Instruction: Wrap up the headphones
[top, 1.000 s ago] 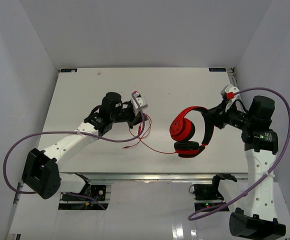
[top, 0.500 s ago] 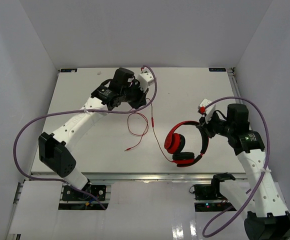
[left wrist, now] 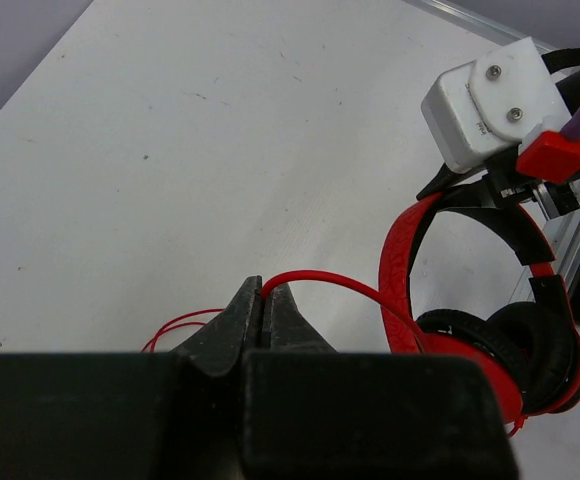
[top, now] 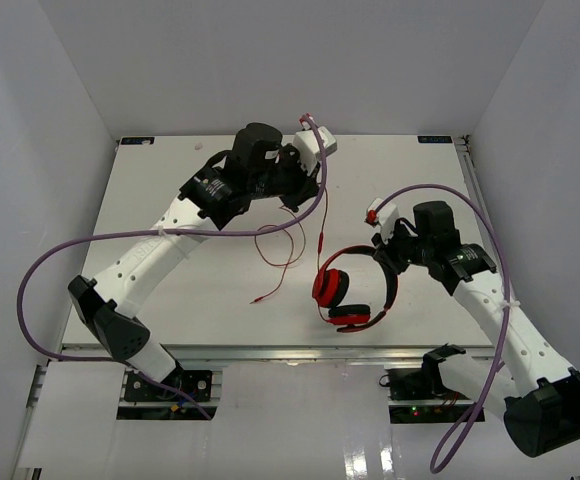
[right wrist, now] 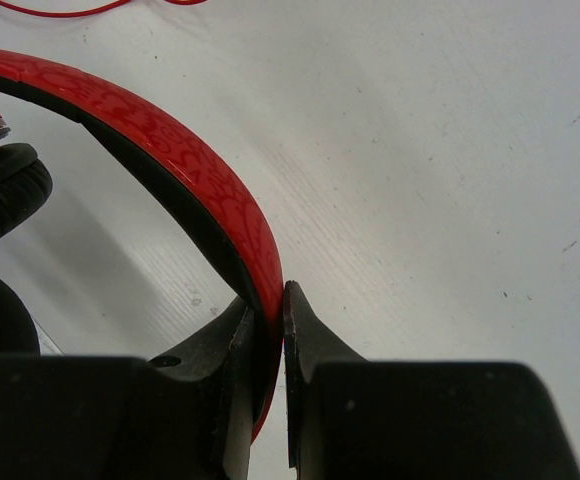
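The red headphones [top: 342,292] with black padding sit at the front middle of the table. My right gripper [top: 384,256] is shut on their red band [right wrist: 175,150], pinched between both fingers. A black ear pad [right wrist: 0,195] shows at the left of the right wrist view. The thin red cord [top: 321,243] runs up from the headphones to my left gripper [top: 298,192], which is shut on it high over the table's back middle. In the left wrist view the cord [left wrist: 335,281] arches out of my left gripper [left wrist: 263,291] to the headphones [left wrist: 402,262]. The slack loops [top: 278,245] and the plug end [top: 255,298] lie on the table.
The white table [top: 170,200] has walls at the left, back and right. Purple robot cables [top: 45,280] arc beside each arm. A metal rail [top: 270,352] runs along the near edge. My right wrist's white camera block [left wrist: 485,100] shows in the left wrist view.
My left gripper has risen and moved back and right, drawing the cord up. My right gripper has carried the headphones left and toward the front middle.
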### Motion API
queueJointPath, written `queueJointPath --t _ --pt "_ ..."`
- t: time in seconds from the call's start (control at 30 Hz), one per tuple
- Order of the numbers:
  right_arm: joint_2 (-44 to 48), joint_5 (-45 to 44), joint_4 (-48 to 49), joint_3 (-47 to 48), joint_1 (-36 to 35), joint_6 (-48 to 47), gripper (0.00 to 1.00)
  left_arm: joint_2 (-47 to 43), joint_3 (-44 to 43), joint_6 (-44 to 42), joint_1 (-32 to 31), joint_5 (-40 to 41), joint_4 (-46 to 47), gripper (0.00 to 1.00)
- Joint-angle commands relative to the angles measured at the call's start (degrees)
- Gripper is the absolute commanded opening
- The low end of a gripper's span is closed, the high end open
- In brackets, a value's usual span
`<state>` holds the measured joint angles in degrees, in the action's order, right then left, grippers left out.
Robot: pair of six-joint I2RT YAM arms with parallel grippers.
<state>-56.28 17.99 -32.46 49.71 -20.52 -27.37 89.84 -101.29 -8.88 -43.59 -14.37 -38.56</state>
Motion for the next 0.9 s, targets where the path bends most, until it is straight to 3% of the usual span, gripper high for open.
queueJointPath --t 0.0,0.53,0.87 --pt "0.49 1.71 2.99 3.0 -1.81 1.12 0.08 -0.06 -2.33 -0.43 0.06 1.46 0.49 0.0" --pt "0.77 1.78 2.63 1.74 -3.65 -0.49 0.08 6.88 -5.81 -0.3 0.09 -0.21 3.05 0.0" --pt "3.85 7.79 -0.1 2.68 -3.66 -1.55 0.08 7.01 4.71 -0.65 4.65 -0.81 6.41 0.0"
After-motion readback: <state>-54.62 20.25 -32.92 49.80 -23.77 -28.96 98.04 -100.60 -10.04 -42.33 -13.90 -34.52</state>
